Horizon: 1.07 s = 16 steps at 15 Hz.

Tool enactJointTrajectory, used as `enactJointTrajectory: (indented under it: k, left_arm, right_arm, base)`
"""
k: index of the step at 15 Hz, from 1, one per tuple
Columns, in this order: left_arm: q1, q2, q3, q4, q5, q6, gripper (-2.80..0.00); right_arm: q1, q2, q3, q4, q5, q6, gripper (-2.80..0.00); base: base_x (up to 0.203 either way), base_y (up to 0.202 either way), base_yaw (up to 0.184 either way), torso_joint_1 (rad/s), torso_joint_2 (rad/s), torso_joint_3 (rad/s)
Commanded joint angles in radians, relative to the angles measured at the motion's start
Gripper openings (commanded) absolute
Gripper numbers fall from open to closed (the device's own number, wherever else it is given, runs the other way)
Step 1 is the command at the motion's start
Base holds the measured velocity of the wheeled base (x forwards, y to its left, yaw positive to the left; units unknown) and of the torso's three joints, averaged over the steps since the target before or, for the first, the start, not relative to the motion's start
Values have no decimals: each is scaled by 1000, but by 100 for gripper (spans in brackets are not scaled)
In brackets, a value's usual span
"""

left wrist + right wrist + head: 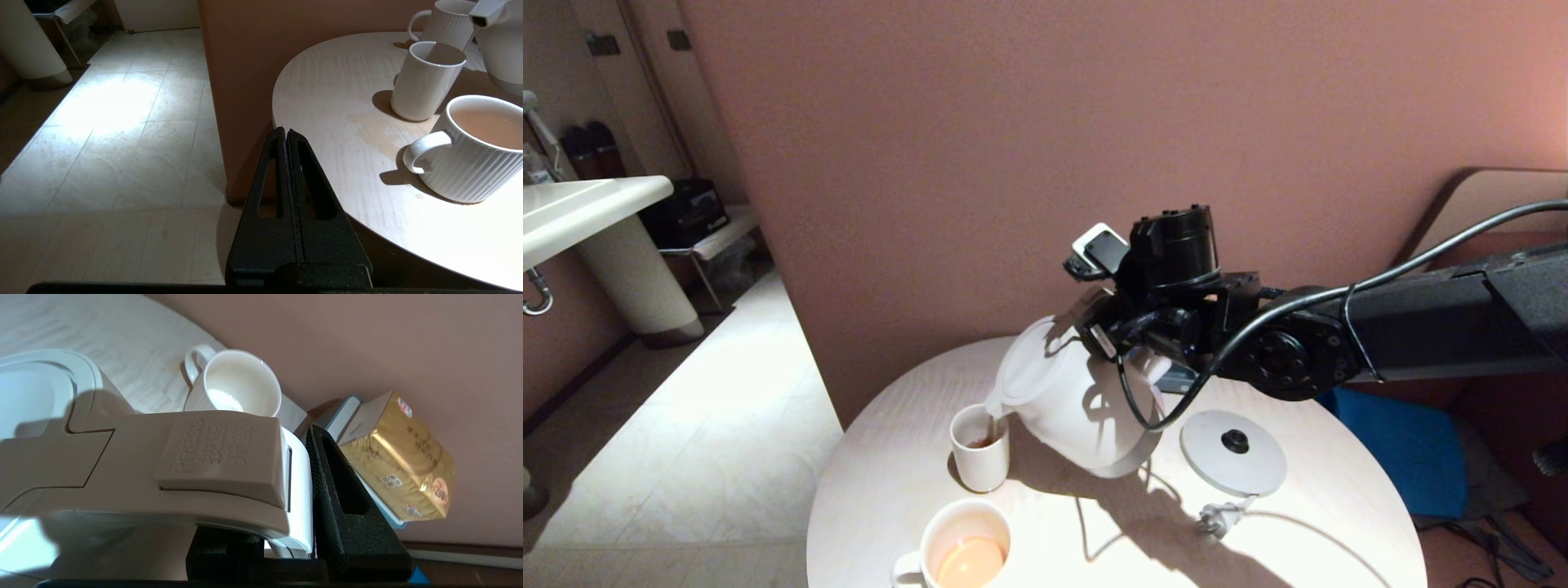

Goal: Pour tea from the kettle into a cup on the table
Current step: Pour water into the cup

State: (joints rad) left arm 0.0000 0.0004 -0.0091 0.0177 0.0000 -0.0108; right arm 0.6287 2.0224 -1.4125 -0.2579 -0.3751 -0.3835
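Hanging off the left edge of the round pale wood-grain table [327,102], the left gripper [286,132] is pressed closed and empty. Near the front edge stands a ribbed white mug [968,543] of orange-brown tea [970,562]. Behind it, a plain white cup [980,449] receives tea from the tilted squat white plastic kettle [1078,408]. The right gripper [302,535] is clamped on the kettle's handle.

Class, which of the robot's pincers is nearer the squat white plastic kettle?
Right. The right pincer is clamped on the squat white plastic kettle's handle, tilting it; the left pincer sits shut off the table's edge.
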Motion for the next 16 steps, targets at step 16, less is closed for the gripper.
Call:
enactJointTrajectory:
  k: [16]
  left_arm:
    - [0,1,0,1,0,0,-280]
  right_arm:
    - [14,67,-77,48,-8,-57,-280]
  base:
    - [0,0,0,0,0,0]
